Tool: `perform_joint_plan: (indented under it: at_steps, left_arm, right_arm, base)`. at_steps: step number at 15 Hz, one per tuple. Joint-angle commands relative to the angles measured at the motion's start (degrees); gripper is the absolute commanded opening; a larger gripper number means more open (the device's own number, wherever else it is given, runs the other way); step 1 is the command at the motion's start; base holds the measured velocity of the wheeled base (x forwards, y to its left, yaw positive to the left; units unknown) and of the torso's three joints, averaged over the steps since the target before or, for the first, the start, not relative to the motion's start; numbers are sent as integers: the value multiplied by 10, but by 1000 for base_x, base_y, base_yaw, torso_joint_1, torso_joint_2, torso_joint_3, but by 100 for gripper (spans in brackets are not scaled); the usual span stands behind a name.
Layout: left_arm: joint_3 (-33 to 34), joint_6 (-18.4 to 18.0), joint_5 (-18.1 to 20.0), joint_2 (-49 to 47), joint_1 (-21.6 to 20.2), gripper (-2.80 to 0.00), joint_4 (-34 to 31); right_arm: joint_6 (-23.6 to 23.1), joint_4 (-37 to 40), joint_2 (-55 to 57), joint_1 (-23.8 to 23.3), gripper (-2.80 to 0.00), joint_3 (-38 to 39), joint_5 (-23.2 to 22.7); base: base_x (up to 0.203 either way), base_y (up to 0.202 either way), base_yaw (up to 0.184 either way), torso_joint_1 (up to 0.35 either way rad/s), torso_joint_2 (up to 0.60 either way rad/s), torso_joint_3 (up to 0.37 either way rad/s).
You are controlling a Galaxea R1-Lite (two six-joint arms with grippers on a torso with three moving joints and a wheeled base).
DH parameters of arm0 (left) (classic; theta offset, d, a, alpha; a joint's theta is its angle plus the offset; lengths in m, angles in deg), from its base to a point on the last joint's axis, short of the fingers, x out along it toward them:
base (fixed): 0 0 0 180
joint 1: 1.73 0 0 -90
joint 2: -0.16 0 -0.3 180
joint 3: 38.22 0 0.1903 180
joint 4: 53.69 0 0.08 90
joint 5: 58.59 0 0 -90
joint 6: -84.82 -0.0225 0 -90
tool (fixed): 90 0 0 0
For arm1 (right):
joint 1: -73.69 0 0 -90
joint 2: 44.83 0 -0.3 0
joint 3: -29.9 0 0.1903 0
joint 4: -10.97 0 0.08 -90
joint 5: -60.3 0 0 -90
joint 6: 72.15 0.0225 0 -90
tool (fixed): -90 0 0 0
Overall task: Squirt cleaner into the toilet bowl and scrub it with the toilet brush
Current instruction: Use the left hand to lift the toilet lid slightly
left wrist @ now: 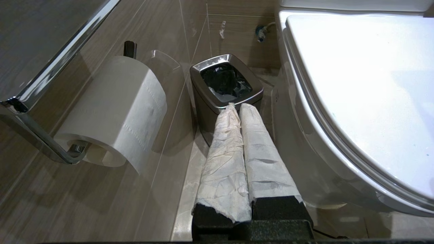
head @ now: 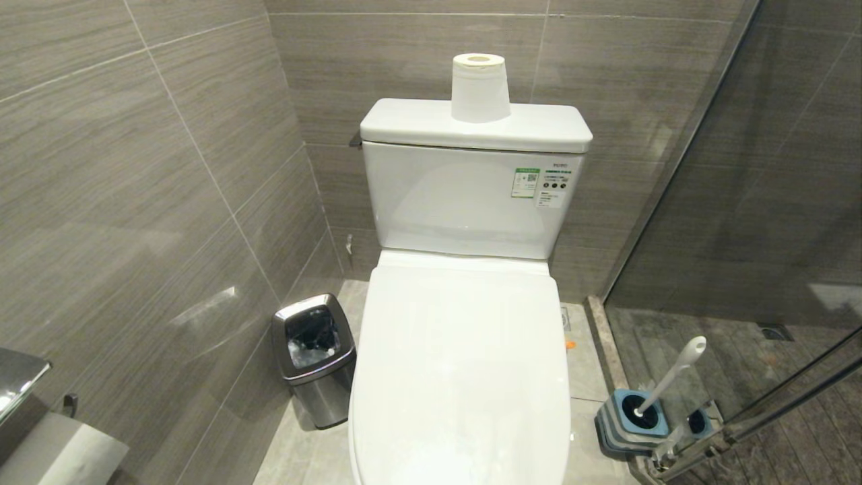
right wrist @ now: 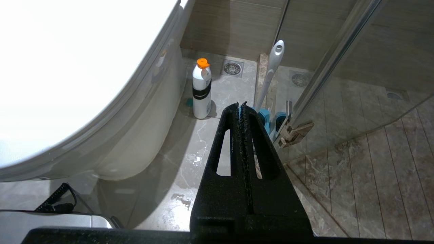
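Beneath the shut white lid (head: pixel 461 377) the toilet bowl is lying wholly hidden, so nothing of its inside is showing. Neither arm is appearing in the head view. The toilet brush (head: pixel 677 367) is standing tilted in its square blue-grey holder (head: pixel 633 421) on the floor at the toilet's right side, beside the glass shower door (head: pixel 754 202); its black head is sitting sunk in the holder and is hard to make out, and only the white handle is sticking up. A white bottle with an orange cap (right wrist: pixel 201 89) is standing upright on the floor near the toilet's base; whether it is the cleaner cannot be told, and the head view is showing just a speck of orange there.

The left tool (left wrist: pixel 235 106) is hanging low beside the toilet's left side, its two white-wrapped fingers (left wrist: pixel 223 156) pressed together and gripping nothing, pointing toward the small steel bin (left wrist: pixel 225 83). A paper roll (left wrist: pixel 118 112) is hanging on the wall next to it, its holder cut off by the picture's edge. The right tool (right wrist: pixel 240 105) is hanging low on the toilet's right side, its black fingers closed on each other and empty, pointing toward the brush holder. Another paper roll (head: pixel 479 87) is standing on the tank (head: pixel 471 202).
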Motion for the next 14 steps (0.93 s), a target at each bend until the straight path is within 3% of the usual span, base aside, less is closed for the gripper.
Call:
perform_joint_plan:
  at_steps: [1, 11, 14]
  left_arm:
    - [1, -1, 0, 0, 0, -280, 0]
    - [1, 0, 0, 0, 0, -280, 0]
    - [-17, -19, 6, 0, 0, -280, 9]
  right_arm:
    - [0, 0, -1, 0, -280, 0, 1]
    - [0, 0, 0, 0, -280, 0, 1]
    - [0, 0, -1, 0, -280, 0, 1]
  base:
    - [0, 0, 0, 0, 0, 0]
    - [0, 0, 0, 0, 0, 0]
    - [0, 0, 0, 0, 0, 0]
